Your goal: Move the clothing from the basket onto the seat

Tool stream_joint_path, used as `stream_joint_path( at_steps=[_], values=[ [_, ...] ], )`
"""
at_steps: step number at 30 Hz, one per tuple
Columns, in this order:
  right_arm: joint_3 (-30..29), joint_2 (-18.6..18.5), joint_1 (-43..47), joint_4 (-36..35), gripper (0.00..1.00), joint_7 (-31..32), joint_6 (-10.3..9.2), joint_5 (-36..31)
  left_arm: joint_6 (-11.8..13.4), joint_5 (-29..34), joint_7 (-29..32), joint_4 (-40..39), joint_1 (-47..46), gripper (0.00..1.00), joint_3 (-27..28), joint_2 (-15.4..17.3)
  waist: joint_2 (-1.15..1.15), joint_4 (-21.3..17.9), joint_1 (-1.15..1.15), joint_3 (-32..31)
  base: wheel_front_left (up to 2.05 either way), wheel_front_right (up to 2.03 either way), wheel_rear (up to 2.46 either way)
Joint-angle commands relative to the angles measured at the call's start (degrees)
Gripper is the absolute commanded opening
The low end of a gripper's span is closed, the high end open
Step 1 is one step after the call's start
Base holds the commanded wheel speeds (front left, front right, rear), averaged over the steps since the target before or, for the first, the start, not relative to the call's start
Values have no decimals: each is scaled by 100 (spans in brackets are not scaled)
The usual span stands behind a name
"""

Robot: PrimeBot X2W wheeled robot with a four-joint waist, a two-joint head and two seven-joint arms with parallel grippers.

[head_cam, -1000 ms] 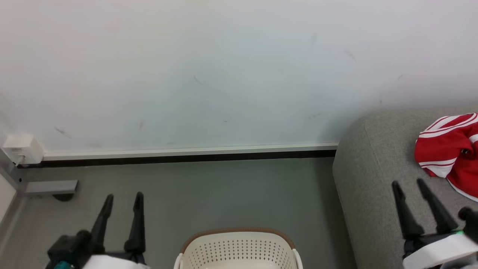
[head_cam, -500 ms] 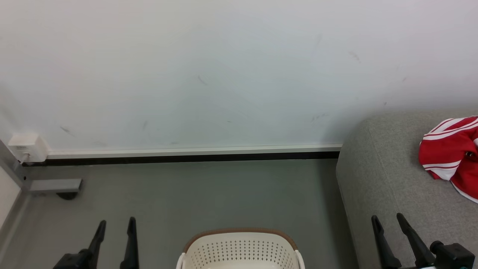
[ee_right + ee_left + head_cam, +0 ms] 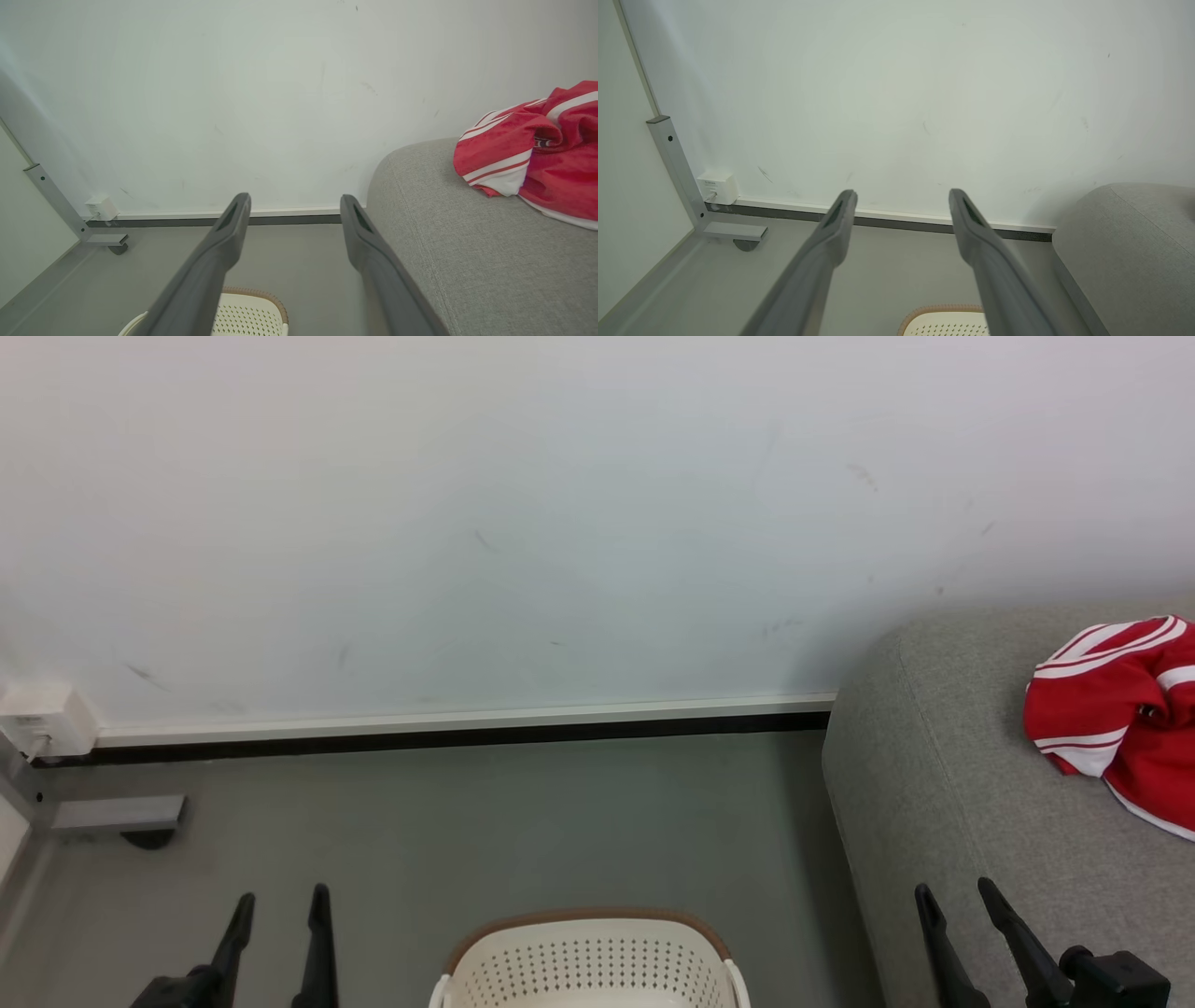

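Red cloth with white stripes, the clothing (image 3: 1111,728), lies crumpled on top of the seat (image 3: 943,803), toward its far right part. It rests on the grey woven upholstery, well apart from the basket (image 3: 583,957), and nothing grips it. The seat's rounded left edge stands to the right of the basket, which sits on the grey floor (image 3: 523,821) at the near middle. What shows of the basket's perforated inner wall is bare, but its bottom is cut off from view, so we cannot tell whether anything else lies inside.

Our right gripper (image 3: 954,887) hovers over the near part of the seat, fingers spread and empty, nearer to us than the clothing and clear of it. Our left gripper (image 3: 283,894) hangs over the floor to the left of the basket, likewise spread wide with nothing between its fingers. Beyond them the floor meets a white wall (image 3: 560,523) along a dark skirting strip (image 3: 448,735).

We judge the placing step done: the garment is on the seat and let go, and both arms sit low as if at rest. The next move calls for little. We would look down into the basket to confirm it is empty. If another piece is there, an open gripper must reach down past the brown rim. Otherwise we keep the right fingers away from the fabric so they do not drag it off.
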Motion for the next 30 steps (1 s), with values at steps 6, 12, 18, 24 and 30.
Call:
stream_joint_path(
  at_steps=[6,12,18,24,30],
  values=[
    [-16,-17,-82,-31,100,-18,4,-73,-92,100,-1,26,-2,100,100,-56,0,-36,0,-10,0,0,0],
    [7,34,42,41,0,11,0,-38,-109,80,2,137,27,0,93,-123,0,-43,0,-6,0,0,0],
    [-67,120,115,119,0,134,0,284,-124,-299,158,329,2,0,143,-157,0,-36,0,1,0,0,0],
    [-223,164,78,61,0,300,0,827,-153,-994,322,292,-49,0,139,-152,0,-23,0,13,0,0,0],
    [-368,202,43,8,0,455,0,1328,-178,-1634,461,245,-88,0,124,-147,0,-11,0,25,0,0,0]
  ],
)
